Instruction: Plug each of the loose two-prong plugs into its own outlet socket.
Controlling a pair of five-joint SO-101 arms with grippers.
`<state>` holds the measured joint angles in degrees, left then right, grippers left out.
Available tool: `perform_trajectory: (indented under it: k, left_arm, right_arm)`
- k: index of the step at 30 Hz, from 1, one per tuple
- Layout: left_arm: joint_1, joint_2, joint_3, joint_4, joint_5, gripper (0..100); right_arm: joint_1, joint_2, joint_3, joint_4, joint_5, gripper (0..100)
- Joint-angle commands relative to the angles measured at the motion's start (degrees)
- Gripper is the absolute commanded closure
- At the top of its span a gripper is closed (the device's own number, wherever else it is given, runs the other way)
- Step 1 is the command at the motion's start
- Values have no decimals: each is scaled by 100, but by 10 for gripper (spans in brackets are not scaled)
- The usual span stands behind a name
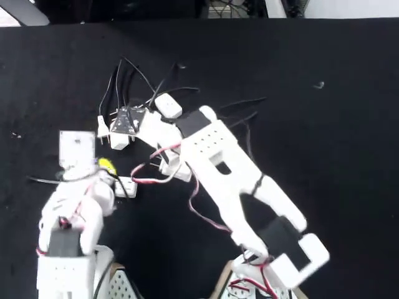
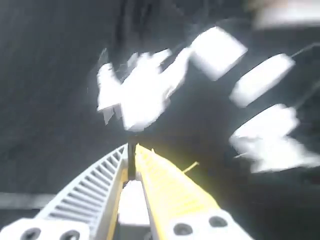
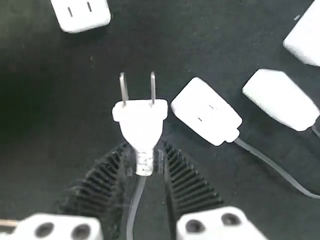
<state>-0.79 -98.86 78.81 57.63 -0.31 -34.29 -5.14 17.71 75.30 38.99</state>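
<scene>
Overhead and wrist views of two arms at a black counter [image 1: 324, 143] strewn with white plugs, sockets and dark cords.

Right arm: reached from the near edge diagonally across the counter. The right pincer [image 3: 142, 150] was pressed together on the neck of a white two-prong plug [image 3: 140, 117], just where its cord left the body. The plug lay in line with the black fingers [image 3: 107, 172], both prongs pointing away from them and bare.

Beyond the prongs, apart from them, lay an outlet socket [image 3: 80, 12] with two slots facing up. A second socket [image 3: 206, 117] with its own cable lay just beside the plug body; whether it touched could not be told. Two further white blocks [image 3: 280, 100] lay past that one.

Left arm: stood at the near left of the counter. The left pincer [image 2: 131, 147], one finger yellow and one pale, was closed with its tips on a thin dark cord [image 2: 131, 162]. A small white block [image 1: 124, 185] lay on the counter just beside this pincer.
</scene>
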Motion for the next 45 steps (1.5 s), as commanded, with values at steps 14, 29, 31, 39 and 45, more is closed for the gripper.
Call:
perform_trajectory:
  k: [14, 29, 31, 39, 45]
  left_arm:
    - [1200, 185, 312, -1257, 1908, 970]
    - [1165, -149, 655, -2057, 2295, 970]
    - [1226, -149, 664, -2048, 2101, 970]
    - [1903, -149, 919, -2031, 1793, 970]
    - [1877, -149, 1007, -2031, 1662, 970]
  right_arm:
    - [-246, -1341, 532, -554, -1108, 988]
    - [-264, -1569, 1200, -1389, -1600, 988]
    - [-299, -1763, 1235, -1371, -1609, 988]
    - [-571, -2580, 1226, -1055, -1591, 988]
    - [-571, -2598, 1235, -1037, -1591, 988]
